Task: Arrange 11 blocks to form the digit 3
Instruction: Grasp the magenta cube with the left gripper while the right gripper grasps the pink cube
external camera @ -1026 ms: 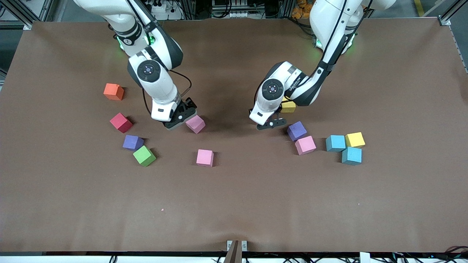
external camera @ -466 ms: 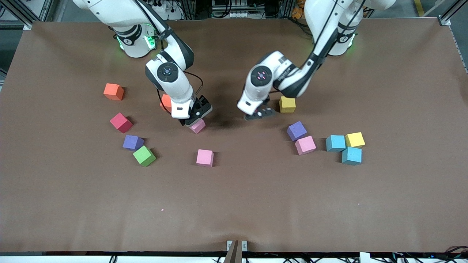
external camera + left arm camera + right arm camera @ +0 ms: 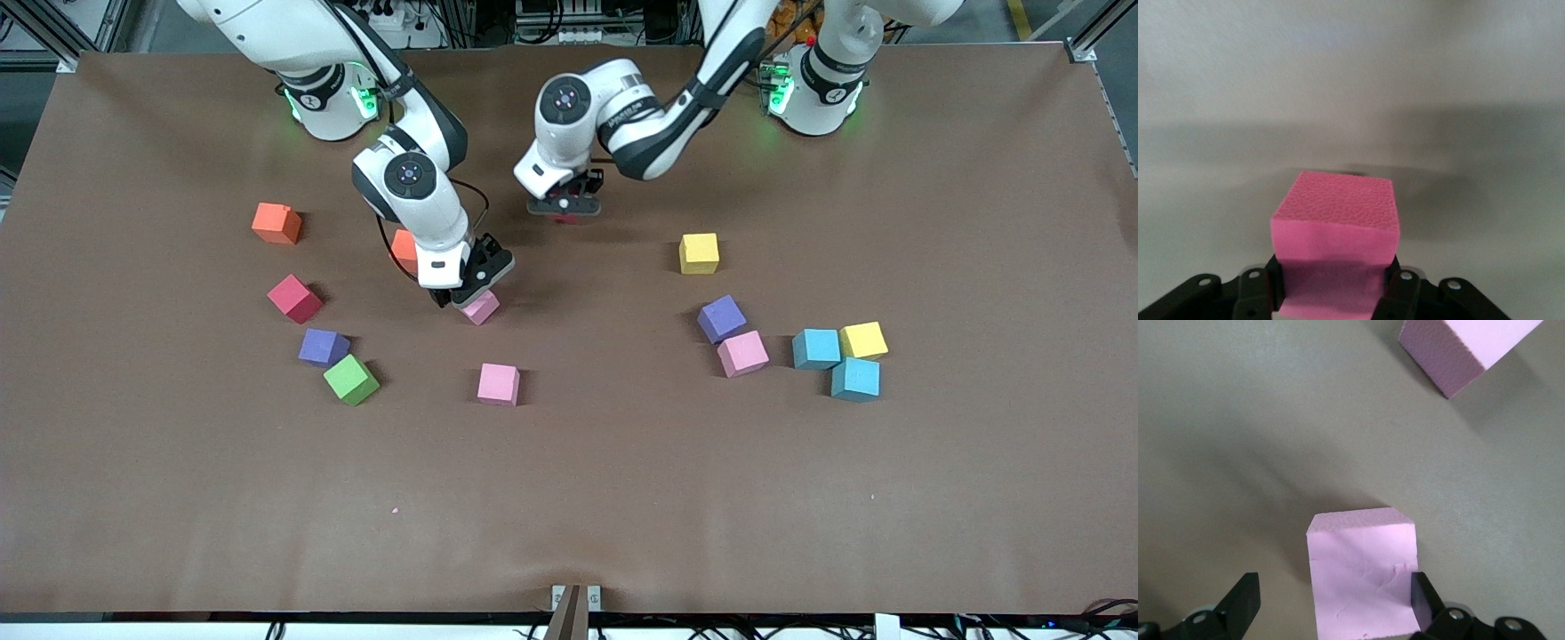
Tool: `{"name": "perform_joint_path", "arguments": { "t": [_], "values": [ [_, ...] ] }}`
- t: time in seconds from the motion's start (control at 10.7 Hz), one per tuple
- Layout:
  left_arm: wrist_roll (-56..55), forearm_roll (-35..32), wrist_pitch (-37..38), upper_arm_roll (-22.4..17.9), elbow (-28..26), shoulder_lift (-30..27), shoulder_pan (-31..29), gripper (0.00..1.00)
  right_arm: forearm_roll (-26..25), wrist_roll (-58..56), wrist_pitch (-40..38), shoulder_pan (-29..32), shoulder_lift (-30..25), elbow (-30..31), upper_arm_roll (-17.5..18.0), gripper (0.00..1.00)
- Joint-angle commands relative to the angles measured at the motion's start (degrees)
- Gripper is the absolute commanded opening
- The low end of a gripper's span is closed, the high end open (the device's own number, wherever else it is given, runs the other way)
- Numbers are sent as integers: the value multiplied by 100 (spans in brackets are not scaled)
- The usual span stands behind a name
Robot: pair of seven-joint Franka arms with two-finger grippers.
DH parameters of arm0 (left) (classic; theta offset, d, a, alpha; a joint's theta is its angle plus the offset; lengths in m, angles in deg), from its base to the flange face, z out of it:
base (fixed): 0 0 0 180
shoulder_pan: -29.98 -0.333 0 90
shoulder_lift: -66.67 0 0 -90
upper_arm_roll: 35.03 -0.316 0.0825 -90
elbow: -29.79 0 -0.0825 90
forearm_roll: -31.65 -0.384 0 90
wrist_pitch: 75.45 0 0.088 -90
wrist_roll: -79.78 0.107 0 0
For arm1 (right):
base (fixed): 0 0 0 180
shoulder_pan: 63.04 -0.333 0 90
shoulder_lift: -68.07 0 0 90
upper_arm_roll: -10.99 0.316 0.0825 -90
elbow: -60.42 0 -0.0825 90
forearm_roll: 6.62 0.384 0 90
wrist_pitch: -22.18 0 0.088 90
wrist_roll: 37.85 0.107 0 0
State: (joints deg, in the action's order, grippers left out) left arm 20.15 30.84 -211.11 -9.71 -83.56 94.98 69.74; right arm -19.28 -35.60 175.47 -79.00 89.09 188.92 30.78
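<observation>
- Toward the right arm's end of the table lie an orange block (image 3: 276, 222), a red block (image 3: 294, 298), a purple block (image 3: 322, 347) and a green block (image 3: 350, 380) touching that purple one.
- A second orange block (image 3: 404, 245) shows partly under the right arm.
- The right gripper (image 3: 468, 289) is low over a pale pink block (image 3: 483, 309), its fingers spread wide on either side and gripping nothing.
- Another pink block (image 3: 498, 384) lies nearer the front camera.
- The left gripper (image 3: 565, 209) hangs over mid-table, clamped on a deep pink block (image 3: 1335, 220).
- Toward the left arm's end lie a yellow block (image 3: 699, 253), a second purple block (image 3: 722, 318), a third pink block (image 3: 742, 353), two light blue blocks (image 3: 815, 348) and a second yellow block (image 3: 863, 340).
</observation>
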Motion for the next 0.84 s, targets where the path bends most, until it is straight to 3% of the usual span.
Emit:
{"name": "perform_joint_path", "arguments": {
  "t": [0.0, 0.28, 0.65, 0.75],
  "values": [
    [-100, -156, -301, -1, -56, 182, 58, 7, -237, 22, 384, 67, 235, 52, -97, 100],
    [-1169, -95, -303, -10, 32, 306, 84, 3, -308, 22, 325, 59, 193, 44, -177, 100],
    [-1340, -173, -303, -10, 102, 464, 181, 10, -308, -31, 114, 59, -10, 8, -194, 100],
    [-1288, -182, -303, -19, 137, 526, 181, 17, -308, -31, 105, 59, -10, 8, -194, 100]
  ]
}}
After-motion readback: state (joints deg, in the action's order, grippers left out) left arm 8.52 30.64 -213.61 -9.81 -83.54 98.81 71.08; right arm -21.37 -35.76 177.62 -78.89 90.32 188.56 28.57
